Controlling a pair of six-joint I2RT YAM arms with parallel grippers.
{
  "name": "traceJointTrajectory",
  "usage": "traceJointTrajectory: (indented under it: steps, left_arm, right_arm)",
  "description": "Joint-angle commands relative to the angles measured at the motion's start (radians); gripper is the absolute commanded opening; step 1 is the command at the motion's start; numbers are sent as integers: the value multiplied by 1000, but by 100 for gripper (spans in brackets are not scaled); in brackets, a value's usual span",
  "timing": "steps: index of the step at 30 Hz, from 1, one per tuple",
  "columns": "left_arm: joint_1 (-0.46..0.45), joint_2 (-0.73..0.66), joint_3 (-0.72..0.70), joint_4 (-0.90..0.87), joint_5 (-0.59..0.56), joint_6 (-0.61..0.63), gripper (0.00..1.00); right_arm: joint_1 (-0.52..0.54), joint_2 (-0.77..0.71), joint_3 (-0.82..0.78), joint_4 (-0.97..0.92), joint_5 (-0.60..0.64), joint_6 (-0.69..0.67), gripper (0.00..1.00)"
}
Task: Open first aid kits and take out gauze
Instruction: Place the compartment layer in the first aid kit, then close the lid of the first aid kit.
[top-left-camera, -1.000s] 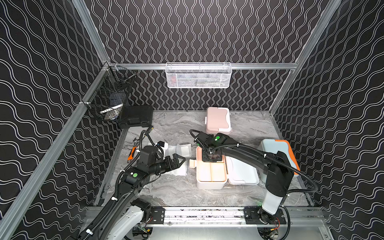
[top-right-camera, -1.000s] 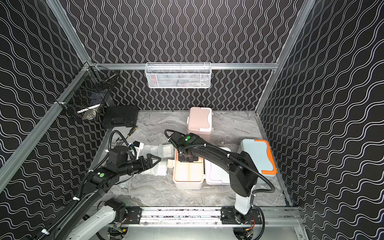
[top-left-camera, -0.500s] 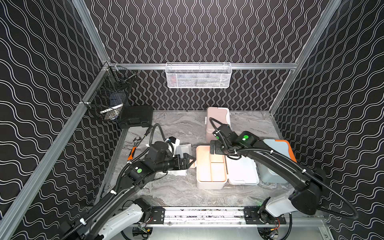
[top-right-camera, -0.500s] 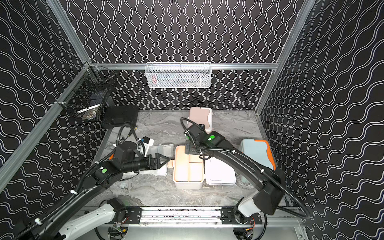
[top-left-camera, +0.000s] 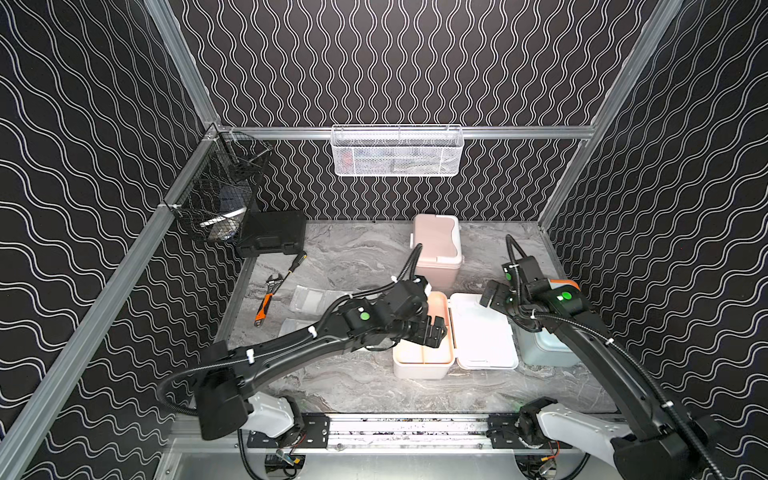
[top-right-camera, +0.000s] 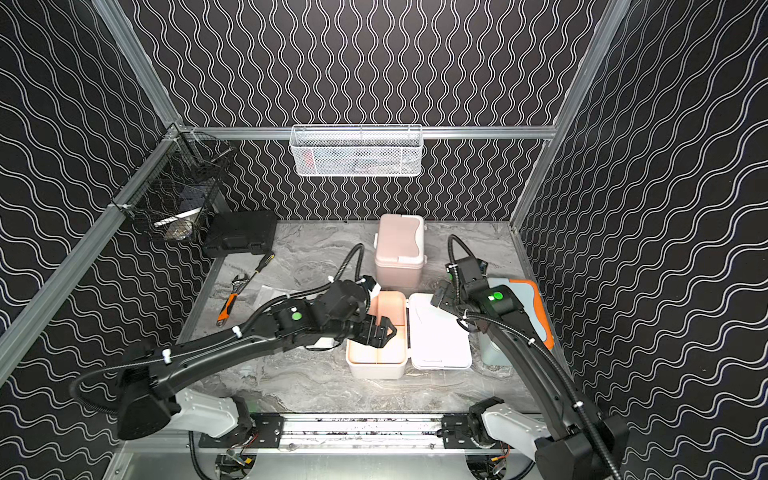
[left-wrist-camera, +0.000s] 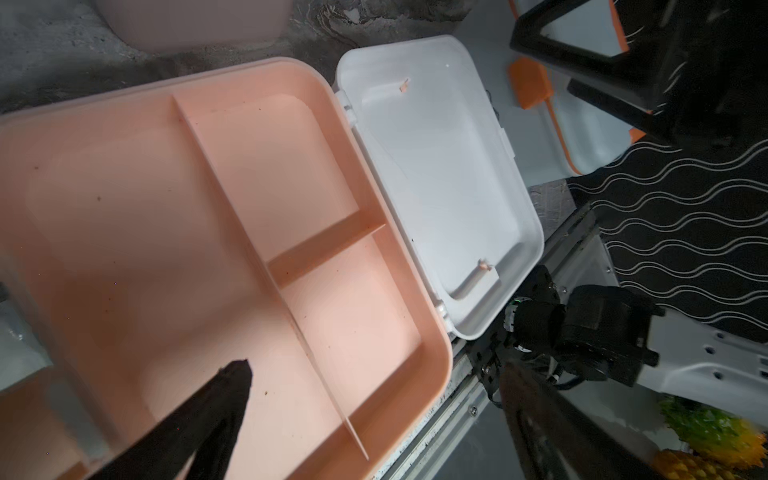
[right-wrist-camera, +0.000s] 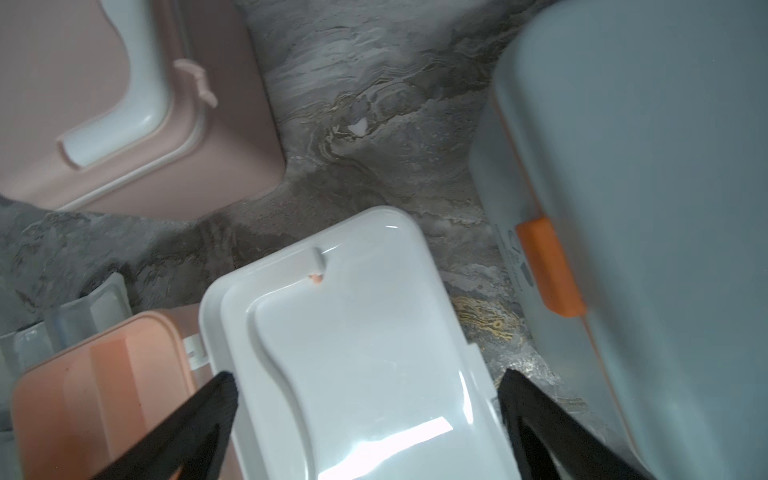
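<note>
The white first aid kit lies open mid-table, its peach tray (top-left-camera: 422, 357) (left-wrist-camera: 440, 332) bare inside and its white lid (top-left-camera: 482, 332) (right-wrist-camera: 374, 332) flat to the right. My left gripper (top-left-camera: 432, 330) (left-wrist-camera: 374, 395) hovers open over the tray. Above the lid's far edge my right gripper (top-left-camera: 492, 297) (right-wrist-camera: 365, 399) stands open and holds nothing. The pink kit (top-left-camera: 438, 245) (right-wrist-camera: 124, 104) is shut behind. The blue kit (top-left-camera: 544, 349) (right-wrist-camera: 644, 208) is shut at the right, partly under my right arm. Gauze packets (top-left-camera: 309, 297) lie on the table left of the white kit.
A black hard case (top-left-camera: 272, 232) sits at the back left, with a screwdriver (top-left-camera: 296, 262) and an orange-handled wrench (top-left-camera: 266, 301) in front of it. A black wire basket (top-left-camera: 220, 195) hangs on the left rail and a white mesh basket (top-left-camera: 397, 151) on the back wall.
My right gripper has left the peach tray, swung right and opened. My left gripper has moved right from the gauze packets to over the tray.
</note>
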Motion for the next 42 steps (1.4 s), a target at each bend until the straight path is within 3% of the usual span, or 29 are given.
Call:
traceJointTrajectory:
  steps: [1, 11, 24, 42]
  left_arm:
    - [1, 66, 36, -38, -51, 38, 99]
    - [4, 131, -12, -6, -75, 16, 99]
    - [24, 103, -99, 43, -51, -1, 99]
    - [27, 97, -127, 94, -14, -10, 99]
  right_arm:
    - [-59, -38, -44, 35, -30, 4, 100]
    - [-222, -30, -170, 126, -255, -44, 100]
    - [-254, -15, -312, 322, -551, -16, 100]
    - [-254, -90, -108, 176, -668, -20, 100]
